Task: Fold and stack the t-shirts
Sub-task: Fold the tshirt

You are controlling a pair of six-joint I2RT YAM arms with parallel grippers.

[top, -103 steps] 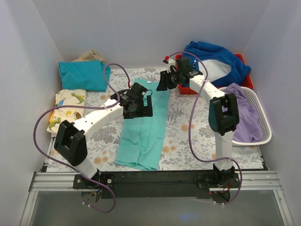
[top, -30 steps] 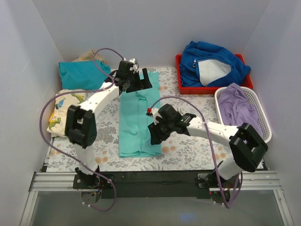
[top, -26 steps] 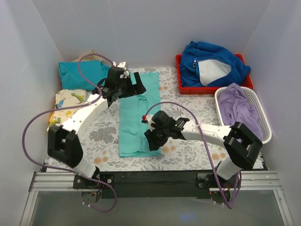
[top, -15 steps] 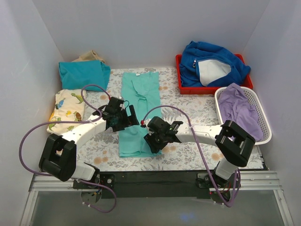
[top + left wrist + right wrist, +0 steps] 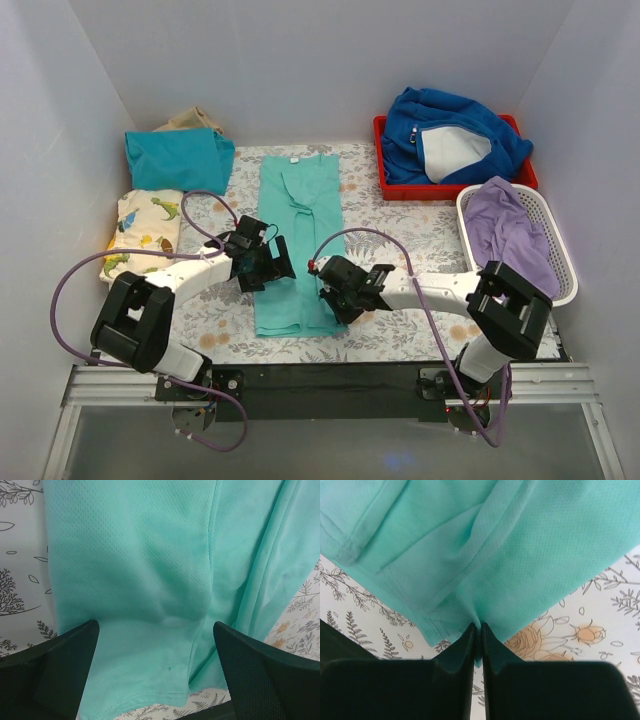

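Observation:
A plain mint-turquoise t-shirt [image 5: 296, 215] lies folded into a long strip down the middle of the floral tabletop. My right gripper [image 5: 334, 303] is at its near right edge, shut on a pinch of the mint fabric [image 5: 520, 545] by the hem; the closed fingertips [image 5: 479, 630] have cloth bunched between them. My left gripper [image 5: 278, 262] hovers at the strip's left side, open wide over the mint cloth [image 5: 150, 570] with nothing between its fingers [image 5: 60, 670]. A darker teal folded t-shirt [image 5: 178, 158] and a cream dinosaur-print t-shirt [image 5: 145, 230] lie at the left.
A royal-blue fleece jacket [image 5: 450, 135] fills a red tray [image 5: 381, 185] at the back right. A white basket [image 5: 566, 290] holding a purple garment [image 5: 510, 235] stands on the right. A tan cloth [image 5: 190, 118] peeks from behind the teal shirt. White walls enclose the table.
My left arm came back from the shirt's far end to its near left side, still open. My right gripper moved to the near right edge and closed on the fabric.

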